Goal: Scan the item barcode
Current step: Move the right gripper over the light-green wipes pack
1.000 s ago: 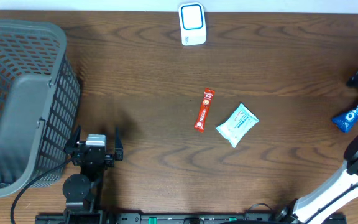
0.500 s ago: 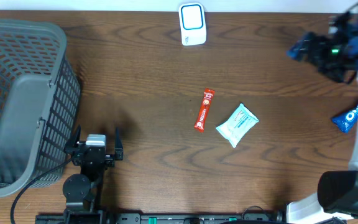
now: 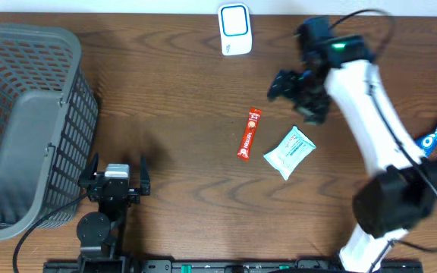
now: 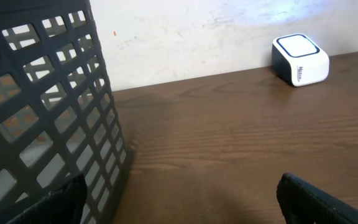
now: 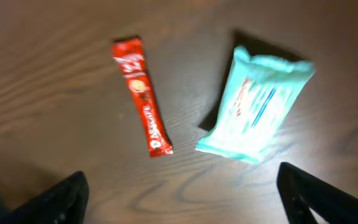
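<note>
Plainly, the right pincer point(image 3: 297, 97), wide and empty, hovers twelve o'clock of the teal pack point(image 3: 289, 152); dropping askew could snag the red sachet point(image 3: 249, 134). Meanwhile the left pincer point(image 3: 118, 165) rests wide.

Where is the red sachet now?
In the overhead view the red sachet lies mid-table, just left of the pale blue packet and not touching it.
</note>
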Controlling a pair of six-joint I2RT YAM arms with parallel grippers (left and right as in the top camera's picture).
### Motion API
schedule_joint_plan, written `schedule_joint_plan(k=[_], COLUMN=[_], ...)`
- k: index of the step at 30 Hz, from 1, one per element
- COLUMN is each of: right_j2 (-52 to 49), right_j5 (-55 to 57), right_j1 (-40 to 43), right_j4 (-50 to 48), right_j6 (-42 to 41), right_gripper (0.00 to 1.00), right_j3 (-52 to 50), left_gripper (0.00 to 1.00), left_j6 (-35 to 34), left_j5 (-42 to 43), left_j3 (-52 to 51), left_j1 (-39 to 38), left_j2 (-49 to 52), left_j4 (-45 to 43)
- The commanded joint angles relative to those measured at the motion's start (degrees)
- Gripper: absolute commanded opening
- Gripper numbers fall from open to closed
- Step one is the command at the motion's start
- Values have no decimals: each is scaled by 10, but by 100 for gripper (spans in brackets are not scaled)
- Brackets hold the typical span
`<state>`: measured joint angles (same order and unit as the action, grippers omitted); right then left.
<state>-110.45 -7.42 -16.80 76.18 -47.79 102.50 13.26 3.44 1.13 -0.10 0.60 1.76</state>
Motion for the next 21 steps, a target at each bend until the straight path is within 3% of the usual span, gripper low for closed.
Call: schedule_joint_plan(k=[1, 4, 21], right_j2=[-41, -79, -189], right_j5=[57, 73, 104], right_j1=[-18, -22, -22], right_j4=[9, 16, 51], right_j6=[-133, -166, -173], right_gripper=[87, 73, 70], right_j3=[-5, -5, -5], left_gripper=[98, 98, 98], left_j6=[-7, -7, -7], left_j5=[-1, -1, -1], left_j3=[-9, -9, -9], left_j1=[2, 2, 2], left_j2=[-3, -3, -3], left_j4=[21, 21, 21])
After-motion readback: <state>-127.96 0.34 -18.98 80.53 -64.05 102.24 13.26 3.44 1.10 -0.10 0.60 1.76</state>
